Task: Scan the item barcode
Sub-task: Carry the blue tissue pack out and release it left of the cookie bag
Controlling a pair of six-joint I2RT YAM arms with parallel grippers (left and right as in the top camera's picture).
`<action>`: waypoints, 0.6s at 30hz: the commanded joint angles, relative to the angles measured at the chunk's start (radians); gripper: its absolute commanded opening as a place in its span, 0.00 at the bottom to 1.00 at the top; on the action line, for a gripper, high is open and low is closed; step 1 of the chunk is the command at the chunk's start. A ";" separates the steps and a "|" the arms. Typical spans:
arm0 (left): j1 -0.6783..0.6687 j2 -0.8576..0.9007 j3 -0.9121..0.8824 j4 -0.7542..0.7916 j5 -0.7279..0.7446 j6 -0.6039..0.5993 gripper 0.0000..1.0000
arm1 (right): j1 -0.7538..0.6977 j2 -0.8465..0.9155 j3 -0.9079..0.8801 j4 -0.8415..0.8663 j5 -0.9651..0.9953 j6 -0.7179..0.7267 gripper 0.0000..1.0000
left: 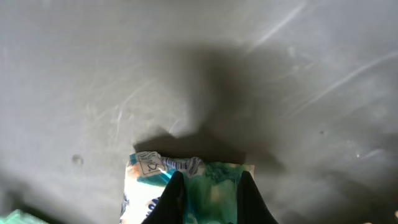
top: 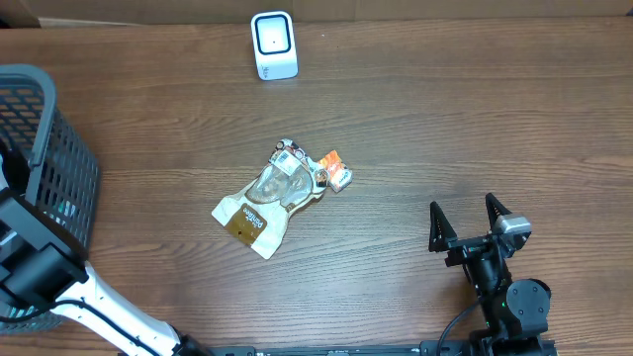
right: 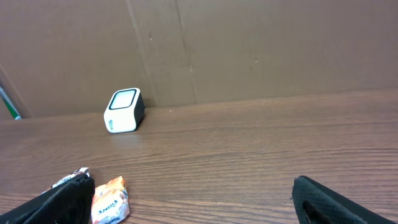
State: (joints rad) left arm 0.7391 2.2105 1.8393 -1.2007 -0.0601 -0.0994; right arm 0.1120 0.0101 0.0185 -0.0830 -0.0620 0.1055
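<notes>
Wood-grain desk (top: pixel 445 119) fills the overhead view, with a dark mesh basket (top: pixel 40 148) at its left edge and a white barcode scanner (top: pixel 273 44) at the far edge near the middle. Down inside the basket, the left claw (left: pixel 211 182) is clamped shut on a teal-and-white packet (left: pixel 146 169), pinching its near edge. From that grip the scanner lies forward and off to the right, well apart. The right claw (top: pixel 462 205) gapes empty over the near right side, far from the packet
</notes>
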 commanded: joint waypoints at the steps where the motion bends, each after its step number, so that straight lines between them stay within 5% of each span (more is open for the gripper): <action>1: -0.006 0.012 0.122 -0.062 -0.048 -0.142 0.04 | -0.003 -0.007 -0.011 0.003 0.009 0.007 1.00; 9: -0.017 -0.122 0.338 -0.179 -0.040 -0.251 0.04 | -0.003 -0.007 -0.011 0.003 0.009 0.007 1.00; 18: -0.131 -0.469 0.365 -0.174 0.002 -0.309 0.04 | -0.003 -0.007 -0.011 0.003 0.009 0.007 1.00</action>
State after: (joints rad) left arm 0.6712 1.8858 2.1750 -1.3750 -0.0784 -0.3691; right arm 0.1120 0.0101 0.0185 -0.0834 -0.0620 0.1047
